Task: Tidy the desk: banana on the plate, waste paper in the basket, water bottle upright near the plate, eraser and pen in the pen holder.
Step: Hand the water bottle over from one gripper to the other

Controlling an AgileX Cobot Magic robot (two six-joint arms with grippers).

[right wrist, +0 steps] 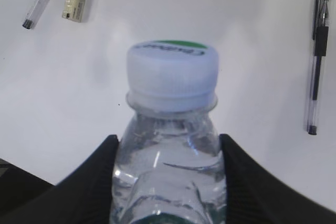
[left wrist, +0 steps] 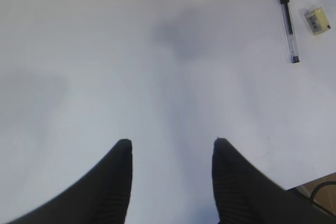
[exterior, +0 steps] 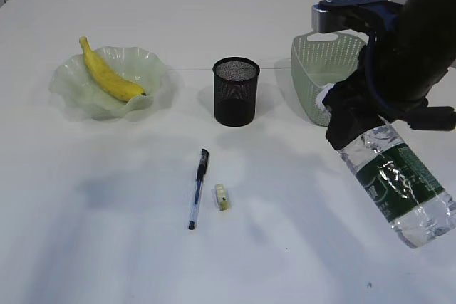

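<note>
In the exterior view the right claw [exterior: 350, 127], at the right edge of the frame, pinches the water bottle [exterior: 399, 190] by its upper part. The bottle hangs in the air, tilted, its base toward the lower right corner and its cap end poking out past the far side of the claw. The right wrist view shows the same grip from close by: the two dark fingers [right wrist: 86, 179] press against either side of the clear bottle [right wrist: 170, 166] just below the white cap.

The left claw [left wrist: 170, 148] appears only in the left wrist view, at the bottom of the frame. Its fingers stand spread apart over bare white tabletop [left wrist: 105, 51], with nothing between them.

The banana [exterior: 108, 75] lies in the pale-green scalloped plate [exterior: 71, 94] at the upper left of the exterior view. The black mesh pen holder [exterior: 236, 92] stands upright near the middle, and no contents can be made out in it. The sage-green basket [exterior: 317, 69] sits at the upper right, partly behind the right arm; the white that shows at its lower right edge beside the arm is the bottle's cap.

A pen [exterior: 197, 188] with a black cap lies on the tabletop below the pen holder, and the small pale eraser [exterior: 222, 196] lies just beside it on the right, not touching. The right wrist view shows another black-capped pen [right wrist: 317, 59] at its right edge.
</note>
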